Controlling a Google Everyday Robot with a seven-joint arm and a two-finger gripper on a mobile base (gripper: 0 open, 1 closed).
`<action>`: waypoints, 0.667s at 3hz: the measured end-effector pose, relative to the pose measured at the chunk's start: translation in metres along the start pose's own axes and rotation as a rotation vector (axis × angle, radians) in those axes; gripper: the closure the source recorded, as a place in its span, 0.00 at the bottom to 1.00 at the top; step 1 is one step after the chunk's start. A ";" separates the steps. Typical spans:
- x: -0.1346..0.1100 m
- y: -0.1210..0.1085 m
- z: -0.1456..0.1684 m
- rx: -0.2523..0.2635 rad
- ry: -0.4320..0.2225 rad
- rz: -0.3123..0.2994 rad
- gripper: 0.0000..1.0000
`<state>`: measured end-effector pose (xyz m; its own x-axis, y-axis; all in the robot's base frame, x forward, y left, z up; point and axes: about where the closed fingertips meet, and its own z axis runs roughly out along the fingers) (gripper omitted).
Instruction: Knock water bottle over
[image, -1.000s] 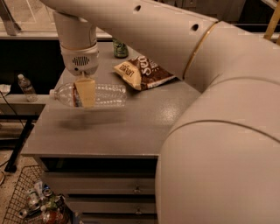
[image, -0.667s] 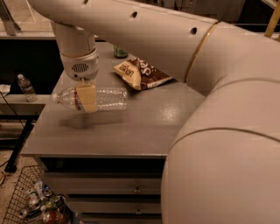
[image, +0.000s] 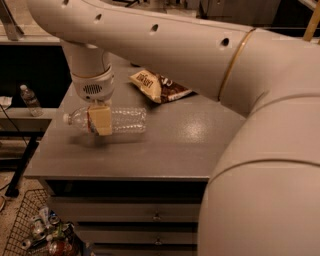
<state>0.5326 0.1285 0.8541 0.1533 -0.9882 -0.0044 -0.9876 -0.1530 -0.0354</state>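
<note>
Water bottle (image: 127, 120) held sideways just above worktop (image: 165, 145), left part, cap toward left edge. Gripper (image: 100, 121) around bottle's cap-end half. Snack bag (image: 157, 86) behind, right. Small bottle (image: 31, 101) beyond worktop's left edge. Wire basket (image: 22, 225) below left.

The smooth off-white plastic arm (image: 170, 45) is thick and rounded, its shell glossy and seamed. A row of small dark round holes (image: 155, 27) runs along the upper link from ten o'clock towards two o'clock. A thin brass-coloured ring (image: 234, 65) bands the joint at two o'clock, and past it the shell swells into a broad pale dome at four o'clock. The cylindrical wrist ends in a off-white collar (image: 93, 89) with a small slotted grille. The pale tan, block-shaped gripper (image: 101, 121) sits at nine o'clock, at the collar's six o'clock.
</note>
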 end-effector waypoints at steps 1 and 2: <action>-0.002 -0.001 0.001 0.007 -0.006 0.001 0.85; -0.003 -0.003 0.002 0.013 -0.012 0.000 0.64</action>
<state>0.5347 0.1321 0.8526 0.1534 -0.9880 -0.0165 -0.9871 -0.1524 -0.0481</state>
